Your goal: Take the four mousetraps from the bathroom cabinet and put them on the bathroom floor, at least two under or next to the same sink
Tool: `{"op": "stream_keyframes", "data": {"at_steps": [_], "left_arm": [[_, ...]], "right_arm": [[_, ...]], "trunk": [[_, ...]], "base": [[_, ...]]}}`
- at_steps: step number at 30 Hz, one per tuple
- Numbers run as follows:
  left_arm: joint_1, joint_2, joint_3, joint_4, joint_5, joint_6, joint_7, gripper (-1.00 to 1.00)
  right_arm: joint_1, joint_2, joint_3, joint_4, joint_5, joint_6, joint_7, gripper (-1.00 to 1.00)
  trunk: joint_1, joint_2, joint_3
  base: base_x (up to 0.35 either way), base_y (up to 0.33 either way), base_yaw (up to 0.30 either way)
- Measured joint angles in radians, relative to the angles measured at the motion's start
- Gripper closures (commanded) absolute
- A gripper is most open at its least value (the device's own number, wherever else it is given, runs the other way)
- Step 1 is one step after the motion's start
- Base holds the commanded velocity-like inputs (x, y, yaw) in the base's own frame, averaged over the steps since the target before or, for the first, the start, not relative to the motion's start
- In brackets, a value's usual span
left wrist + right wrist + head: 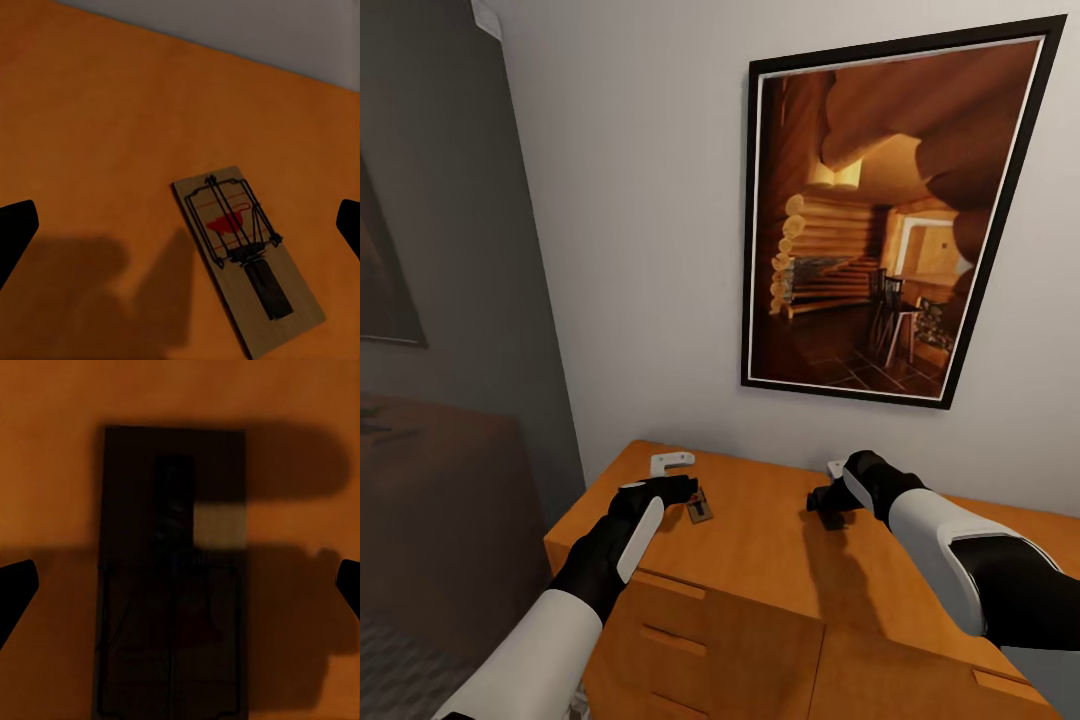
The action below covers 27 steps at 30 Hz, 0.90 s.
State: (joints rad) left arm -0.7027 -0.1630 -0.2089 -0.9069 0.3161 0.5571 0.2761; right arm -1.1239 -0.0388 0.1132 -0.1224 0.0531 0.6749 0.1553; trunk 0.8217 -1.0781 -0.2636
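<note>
One mousetrap (pixel 701 506) lies flat on the cabinet (pixel 760 560) top, toward the 10 o'clock corner, just beside your left end effector (pixel 682 489). In the left wrist view that mousetrap (pixel 247 259) shows a pale wooden board, dark wire frame, a red mark at its middle and a dark bar at one end. It sits between the two black fingertips (pixel 15 232), which stand wide apart and touch nothing.

A second mousetrap (pixel 172 577) lies in deep shadow under your right end effector (pixel 828 507), flat on the same tabletop. Its fingertips (pixel 15 592) are likewise spread wide, one to each side of the board, nothing held.

From the head view, the right end effector hovers over the cabinet top at about 1 o'clock from centre; the trap beneath it is hidden there.

Drawer fronts with small handles (pixel 663 637) run along the cabinet's near face. A white bracket-shaped object (pixel 669 462) rests on the top at 11 o'clock. A framed picture of a log interior (pixel 880 215) hangs on the pale wall (pixel 630 200) behind.
</note>
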Motion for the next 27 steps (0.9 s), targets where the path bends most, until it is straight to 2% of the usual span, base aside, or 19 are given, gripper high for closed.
{"op": "stream_keyframes", "data": {"at_steps": [7,27], "left_arm": [[0.000,0.000,0.000,0.000,0.000,0.000,0.000,-1.00],[0.000,0.000,0.000,0.000,0.000,0.000,0.000,-1.00]], "right_arm": [[-0.001,0.002,-0.006,-0.010,-0.009,0.001,0.000,-1.00],[-0.001,0.003,-0.007,-0.011,-0.004,0.000,0.000,-1.00]], "trunk": [[0.023,-0.042,-0.018],[0.023,-0.042,-0.019]], "base": [[0.000,0.000,0.000],[0.000,0.000,0.000]]}}
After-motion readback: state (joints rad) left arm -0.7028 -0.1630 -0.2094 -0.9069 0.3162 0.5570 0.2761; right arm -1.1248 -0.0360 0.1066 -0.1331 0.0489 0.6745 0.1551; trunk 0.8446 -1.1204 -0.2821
